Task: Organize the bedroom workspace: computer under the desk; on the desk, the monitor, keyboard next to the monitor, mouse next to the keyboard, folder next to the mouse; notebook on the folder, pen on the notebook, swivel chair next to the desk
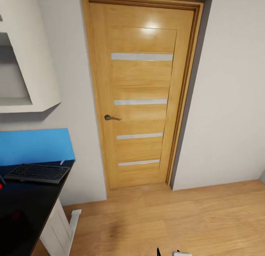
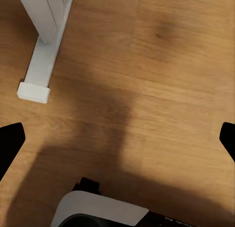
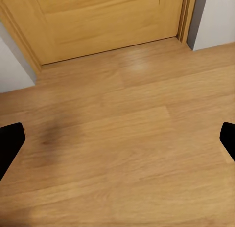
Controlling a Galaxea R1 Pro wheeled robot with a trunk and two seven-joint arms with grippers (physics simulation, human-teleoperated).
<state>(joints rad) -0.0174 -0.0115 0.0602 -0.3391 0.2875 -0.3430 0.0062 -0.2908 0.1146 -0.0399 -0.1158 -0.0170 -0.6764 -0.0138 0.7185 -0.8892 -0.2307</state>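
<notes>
Facing a closed honey-coloured wooden door [image 1: 141,98], apparently mid-transit. At far left, flat bright blue panel [image 1: 35,146] along the back edge of the glossy black desk [image 1: 25,208], upright it seems, grey-framed dark keyboard [image 1: 38,173] lying just in front. No containers visible. Left gripper [image 2: 117,139] and right gripper [image 3: 117,141] spread wide over bare wooden floor [image 1: 176,219], empty.

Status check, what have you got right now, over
Both tools open, empty, over wood floor. Keyboard on desk, blue panel behind it, at left. Closed door ahead; path clear.
</notes>
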